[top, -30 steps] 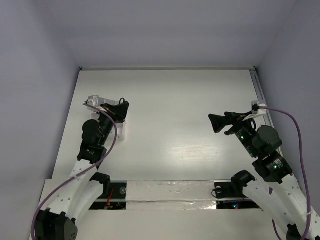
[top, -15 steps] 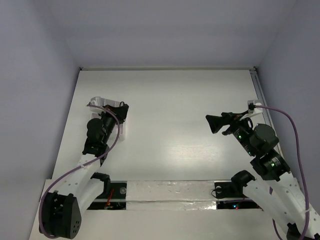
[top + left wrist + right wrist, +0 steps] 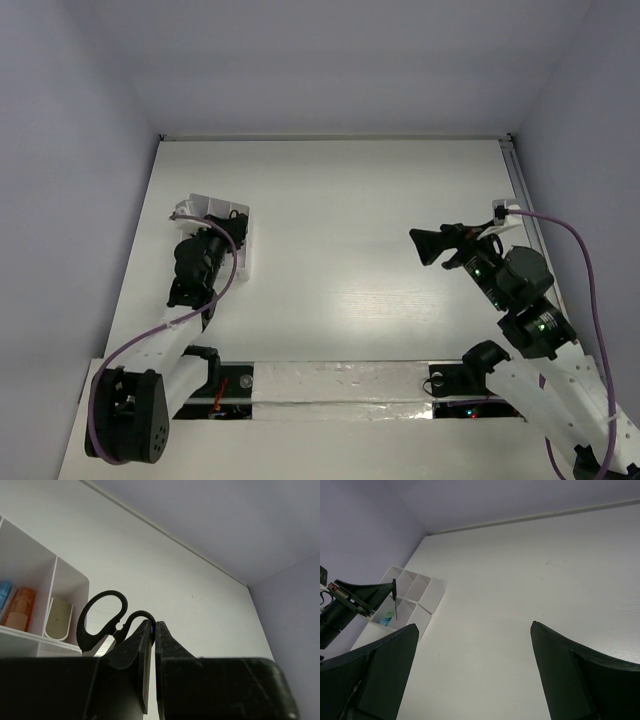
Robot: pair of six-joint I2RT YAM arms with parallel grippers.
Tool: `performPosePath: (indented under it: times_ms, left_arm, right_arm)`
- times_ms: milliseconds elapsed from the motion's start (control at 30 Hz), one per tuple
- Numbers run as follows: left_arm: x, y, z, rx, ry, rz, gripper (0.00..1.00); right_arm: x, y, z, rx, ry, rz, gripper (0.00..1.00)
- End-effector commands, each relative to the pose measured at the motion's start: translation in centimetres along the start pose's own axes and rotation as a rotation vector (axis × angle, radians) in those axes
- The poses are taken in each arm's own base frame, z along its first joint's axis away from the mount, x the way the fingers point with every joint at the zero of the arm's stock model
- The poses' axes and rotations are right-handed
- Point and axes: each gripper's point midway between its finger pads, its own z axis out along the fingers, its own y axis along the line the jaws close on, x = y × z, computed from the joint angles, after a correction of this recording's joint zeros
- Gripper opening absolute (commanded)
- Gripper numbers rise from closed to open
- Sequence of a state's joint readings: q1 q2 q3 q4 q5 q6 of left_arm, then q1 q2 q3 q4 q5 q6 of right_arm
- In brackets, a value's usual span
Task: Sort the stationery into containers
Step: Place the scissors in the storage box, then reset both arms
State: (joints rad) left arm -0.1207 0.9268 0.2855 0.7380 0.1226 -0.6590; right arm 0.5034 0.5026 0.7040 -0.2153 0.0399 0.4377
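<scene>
**Left arm at the box with scissors pinched; right arm wide open over the table**

Room: I see a matt white table closed in by pale lilac-grey walls on the left, the right and the far side. Even light, with a soft sheen near the table's middle. A pale rail runs along the right edge. A taped strip crosses the near edge between the two arm bases. A purple cable loops off the right arm.

Left side: the white divided box sits near the table's left edge. The left gripper hangs over it with its jaws pressed together on the black-handled scissors. The finger loops stick out past the fingertips. From the right wrist camera the scissors show edge-on, hanging over the box. I can't tell whether they touch it.

In the box, by the left wrist camera: an orange piece, a tan block in the next compartment, and a sliver of a blue piece at the frame edge.

Right side: the right gripper is over the table's right half, well apart from the box. Its fingers are spread as wide as they go, with nothing between them.
</scene>
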Motion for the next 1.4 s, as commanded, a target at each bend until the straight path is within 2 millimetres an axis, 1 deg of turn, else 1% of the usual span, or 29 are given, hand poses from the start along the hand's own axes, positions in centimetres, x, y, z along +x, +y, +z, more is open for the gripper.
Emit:
performPosePath:
  times_ms: [0, 167, 267, 300, 367, 400, 467, 500, 567, 600, 667, 700, 767, 800, 867, 900, 967, 1000, 1033, 1100, 1133, 1167, 1200, 1233, 1267, 1300, 1333, 1367]
  left_arm:
    - [-1.1, -0.1, 0.2, 0.023, -0.063, 0.013, 0.0]
    - [-0.9, 0.7, -0.1, 0.0, -0.08, 0.003, 0.0]
    - [-1.2, 0.9, -0.3, -0.014, -0.092, 0.012, 0.11]
    - [-1.4, 0.8, -0.3, -0.014, -0.097, 0.018, 0.18]
    - [-1.6, 0.8, -0.4, -0.017, -0.099, 0.021, 0.25]
    - [-1.8, 0.6, -0.4, -0.012, -0.105, 0.023, 0.32]
    - [-2.1, 0.2, -0.5, -0.002, -0.107, 0.028, 0.41]
    - [-2.4, -0.2, -0.6, 0.009, -0.117, 0.029, 0.47]
    - [-2.9, -0.4, -0.8, 0.01, -0.129, 0.034, 0.49]
    - [-3.5, -0.9, -1.0, 0.017, -0.146, 0.036, 0.53]
    - [-4.0, -1.3, -1.1, 0.025, -0.154, 0.038, 0.57]
    - [-4.5, -1.9, -1.3, 0.043, -0.165, 0.04, 0.61]
    - [-5.0, -3.0, -1.5, 0.08, -0.167, 0.039, 0.64]
    - [-5.8, -4.1, -1.7, 0.112, -0.183, 0.038, 0.67]
    - [-6.4, -5.5, -2.0, 0.158, -0.184, 0.039, 0.7]
    - [-7.4, -6.7, -2.2, 0.189, -0.2, 0.042, 0.73]
    - [-7.8, -8.0, -2.5, 0.23, -0.189, 0.046, 0.74]
    - [-8.8, -9.1, -2.6, 0.258, -0.2, 0.05, 0.75]
    - [-8.8, -9.9, -2.7, 0.287, -0.188, 0.05, 0.81]
    - [-9.8, -11.4, -3.1, 0.331, -0.198, 0.05, 0.82]
    - [-9.6, -12.4, -3.3, 0.37, -0.176, 0.047, 0.93]
    - [-10.2, -13.7, -3.6, 0.411, -0.179, 0.049, 0.99]
    - [-10.4, -14.5, -3.8, 0.436, -0.172, 0.052, 0.99]
    - [-10.2, -15.6, -4.2, 0.48, -0.15, 0.062, 0.99]
    - [-10.1, -16.2, -4.4, 0.493, -0.132, 0.073, 0.99]
    - [-11.4, -17.6, -5.1, 0.522, -0.15, 0.093, 0.99]
    - [-11.4, -18.5, -5.6, 0.55, -0.138, 0.111, 0.99]
    - [-11.4, -18.6, -5.8, 0.541, -0.122, 0.137, 0.99]
  right_arm:
    - [-1.2, 0.6, 0.3, -0.024, -0.045, -0.002, 1.0]
    - [-1.2, 0.5, 0.4, -0.021, -0.046, -0.006, 1.0]
    - [-1.0, 0.5, 0.6, -0.021, -0.039, -0.007, 1.0]
    - [-1.0, 0.5, 0.7, -0.022, -0.039, -0.005, 1.0]
    - [-1.0, 0.5, 0.8, -0.023, -0.037, -0.004, 1.0]
    - [-0.9, 0.5, 0.9, -0.024, -0.035, -0.004, 1.0]
    - [-1.0, 0.5, 0.9, -0.022, -0.035, -0.004, 1.0]
    - [-1.0, 0.5, 0.9, -0.02, -0.035, -0.005, 1.0]
    - [-1.0, 0.4, 0.9, -0.016, -0.035, -0.005, 1.0]
    - [-0.9, 0.4, 0.9, -0.015, -0.034, -0.004, 1.0]
    - [-0.9, 0.4, 1.0, -0.015, -0.034, -0.002, 1.0]
    - [-0.9, 0.4, 1.0, -0.015, -0.034, -0.001, 1.0]
    - [-0.8, 0.4, 1.1, -0.016, -0.032, 0.001, 1.0]
    - [-0.7, 0.4, 1.2, -0.016, -0.028, 0.002, 1.0]
    - [-0.7, 0.5, 1.3, -0.022, -0.03, 0.005, 1.0]
    - [-0.6, 0.5, 1.4, -0.023, -0.026, 0.008, 1.0]
    - [-0.5, 0.5, 1.5, -0.026, -0.025, 0.013, 1.0]
    - [-0.4, 0.5, 1.6, -0.026, -0.021, 0.019, 1.0]
    - [-0.3, 0.5, 1.7, -0.028, -0.02, 0.02, 1.0]
    - [-0.4, 0.7, 1.8, -0.032, -0.023, 0.029, 1.0]
    - [-0.3, 0.6, 1.8, -0.032, -0.022, 0.031, 1.0]
    - [-0.5, 0.7, 1.9, -0.035, -0.028, 0.03, 1.0]
    - [-0.6, 0.7, 1.9, -0.033, -0.031, 0.022, 1.0]
    - [-0.8, 0.5, 2.0, -0.02, -0.038, 0.016, 1.0]
    - [-1.1, 0.4, 2.2, -0.009, -0.042, 0.007, 1.0]
    - [-1.4, 0.3, 2.3, -0.001, -0.044, -0.006, 1.0]
    - [-1.8, 0.2, 2.3, 0.013, -0.049, -0.012, 1.0]
    - [-2.5, 0.5, 2.2, 0.012, -0.06, -0.018, 1.0]
